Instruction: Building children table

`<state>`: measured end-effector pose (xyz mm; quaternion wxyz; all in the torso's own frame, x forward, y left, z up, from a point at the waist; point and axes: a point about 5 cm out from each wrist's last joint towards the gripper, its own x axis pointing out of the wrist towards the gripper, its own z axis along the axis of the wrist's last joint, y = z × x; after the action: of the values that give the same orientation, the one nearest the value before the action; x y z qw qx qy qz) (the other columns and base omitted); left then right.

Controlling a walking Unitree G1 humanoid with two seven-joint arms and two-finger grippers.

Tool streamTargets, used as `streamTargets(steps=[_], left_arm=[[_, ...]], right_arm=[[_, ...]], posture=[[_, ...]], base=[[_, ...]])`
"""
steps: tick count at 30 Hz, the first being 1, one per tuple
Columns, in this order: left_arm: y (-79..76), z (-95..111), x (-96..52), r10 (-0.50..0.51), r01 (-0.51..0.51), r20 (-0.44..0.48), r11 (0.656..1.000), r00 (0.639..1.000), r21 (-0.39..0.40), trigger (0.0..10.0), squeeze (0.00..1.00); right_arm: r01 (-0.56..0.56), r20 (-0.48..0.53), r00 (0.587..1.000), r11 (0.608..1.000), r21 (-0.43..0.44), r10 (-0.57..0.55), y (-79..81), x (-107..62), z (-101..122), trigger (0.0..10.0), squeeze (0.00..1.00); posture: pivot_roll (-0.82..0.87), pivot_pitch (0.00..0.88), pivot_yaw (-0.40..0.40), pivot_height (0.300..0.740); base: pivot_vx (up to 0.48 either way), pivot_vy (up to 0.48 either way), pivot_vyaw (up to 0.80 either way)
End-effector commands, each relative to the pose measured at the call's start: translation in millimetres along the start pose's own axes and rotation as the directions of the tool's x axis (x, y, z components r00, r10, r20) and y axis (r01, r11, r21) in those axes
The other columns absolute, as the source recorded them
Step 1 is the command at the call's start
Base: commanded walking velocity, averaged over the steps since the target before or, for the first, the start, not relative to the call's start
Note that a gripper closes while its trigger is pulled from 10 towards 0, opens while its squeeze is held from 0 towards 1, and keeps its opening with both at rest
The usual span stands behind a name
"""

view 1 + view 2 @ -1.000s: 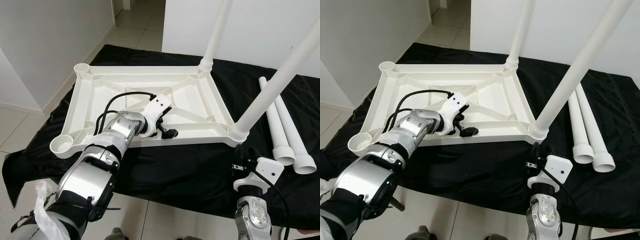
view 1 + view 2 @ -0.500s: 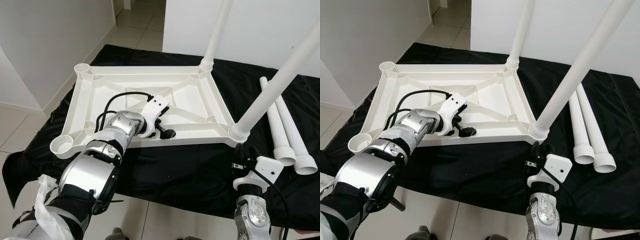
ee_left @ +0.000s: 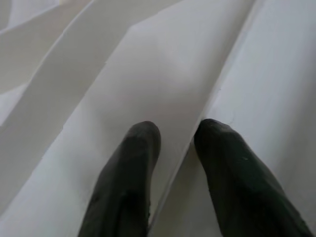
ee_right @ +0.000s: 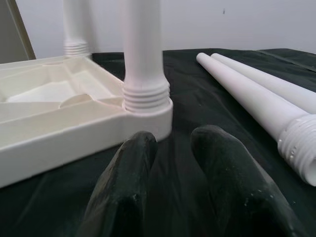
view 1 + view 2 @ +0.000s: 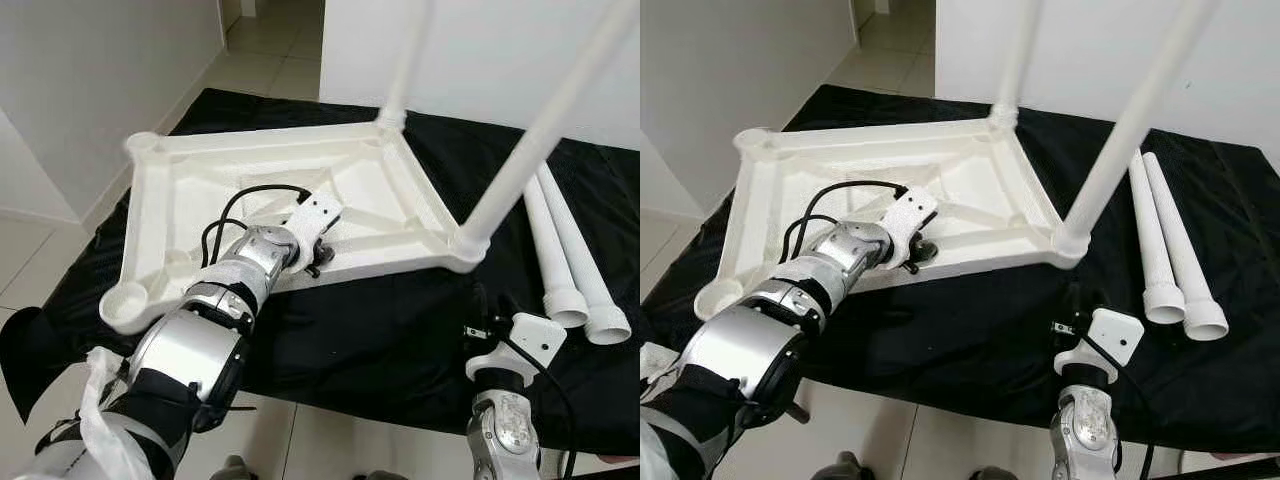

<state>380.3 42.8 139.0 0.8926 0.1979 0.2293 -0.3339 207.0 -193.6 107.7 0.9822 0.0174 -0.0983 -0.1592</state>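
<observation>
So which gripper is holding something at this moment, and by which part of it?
The left gripper holds the white tabletop by the thin wall of its near edge, one finger on each side. The right gripper holds nothing.

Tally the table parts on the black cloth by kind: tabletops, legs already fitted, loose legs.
Tabletop: 1
Fitted legs: 2
Loose legs: 2
Total: 5
</observation>
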Motion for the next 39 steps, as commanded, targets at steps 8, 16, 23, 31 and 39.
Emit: streamTargets(steps=[8,16,23,31,39], left_arm=[[22.9,-2,-5.4,0.349,-0.349,-0.006,0.935,0.937,-0.059,0.0,0.00],[10.8,17,-1.9,0.426,-0.418,0.056,0.901,0.903,-0.114,0.0,0.00],[-26.5,41,6.4,0.272,-0.254,0.227,0.961,0.935,-0.106,10.0,0.00],[-59.5,65,1.4,0.010,0.018,0.450,0.998,0.893,-0.058,10.0,1.00],[-55.6,87,-16.3,0.014,0.022,0.584,0.998,0.811,-0.053,10.0,0.00]], right_arm=[[0.015,-0.018,1.000,1.000,-0.005,-0.015,-0.2,-2.4,-3,10.0,0.00],[0.010,-0.019,1.000,1.000,0.006,-0.010,4.9,-0.4,-4,10.0,0.00],[0.005,-0.021,1.000,1.000,0.014,-0.005,8.9,0.5,-5,10.0,0.00],[0.005,-0.022,1.000,1.000,0.014,-0.005,9.1,0.3,-6,10.0,0.00],[0.003,-0.021,1.000,1.000,0.020,-0.002,12.0,0.5,-7,10.0,0.00]], posture=[[-0.01,0.026,0.011,0.740],[0.00,0.034,0.008,0.740],[0.01,0.038,0.009,0.740],[0.01,0.036,0.018,0.740],[0.02,0.032,0.023,0.740]], base=[[0.000,0.000,0.00],[0.000,0.000,0.00],[0.000,0.000,0.00],[0.000,0.000,0.00],[0.000,0.000,0.00]])
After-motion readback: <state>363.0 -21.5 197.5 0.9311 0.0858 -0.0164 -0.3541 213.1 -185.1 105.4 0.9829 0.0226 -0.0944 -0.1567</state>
